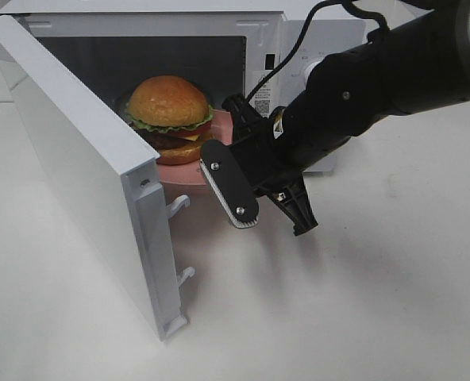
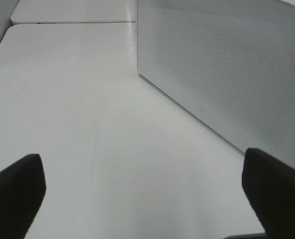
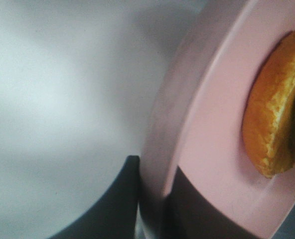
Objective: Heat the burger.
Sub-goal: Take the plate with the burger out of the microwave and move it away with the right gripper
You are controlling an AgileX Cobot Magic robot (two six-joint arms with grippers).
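The burger [image 1: 170, 111] sits on a pink plate [image 1: 219, 136] inside the open microwave [image 1: 219, 40]. The right end effector [image 3: 155, 199] pinches the plate's rim. The left end effector [image 2: 142, 189] hangs spread wide above the white worktop [image 2: 87, 99], beside the microwave's wall.

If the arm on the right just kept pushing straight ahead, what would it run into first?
Its gripper is shut on the rim of the pink plate, so the plate with the burger would slide deeper into the microwave, probably toward its back wall; depth is hard to judge.
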